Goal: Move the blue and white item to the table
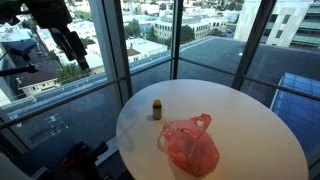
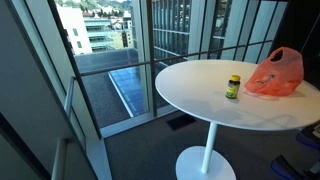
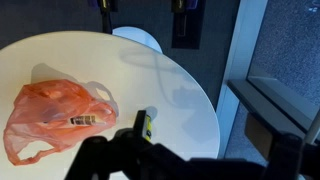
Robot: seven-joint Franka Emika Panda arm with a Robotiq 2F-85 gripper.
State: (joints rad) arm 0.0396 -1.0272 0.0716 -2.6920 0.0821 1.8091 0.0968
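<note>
The round white table (image 1: 250,130) (image 2: 195,95) (image 3: 150,70) carries a pink-red plastic bag (image 1: 190,145) (image 2: 275,72) (image 3: 50,120) and a small dark bottle with a yellow cap (image 1: 156,109) (image 2: 233,87) (image 3: 147,124). The blue and white item is not in view. A small labelled object (image 3: 85,120) shows through the bag, but I cannot tell its colour. My gripper (image 1: 75,50) (image 3: 210,155) hangs high above and off the table's edge. Its dark fingers are spread and empty. One finger partly covers the bottle in the wrist view.
Tall glass windows with dark frames (image 1: 175,40) (image 2: 150,50) stand close behind the table. The table rests on a white pedestal (image 2: 208,150). Dark equipment (image 1: 80,160) sits on the floor by the window.
</note>
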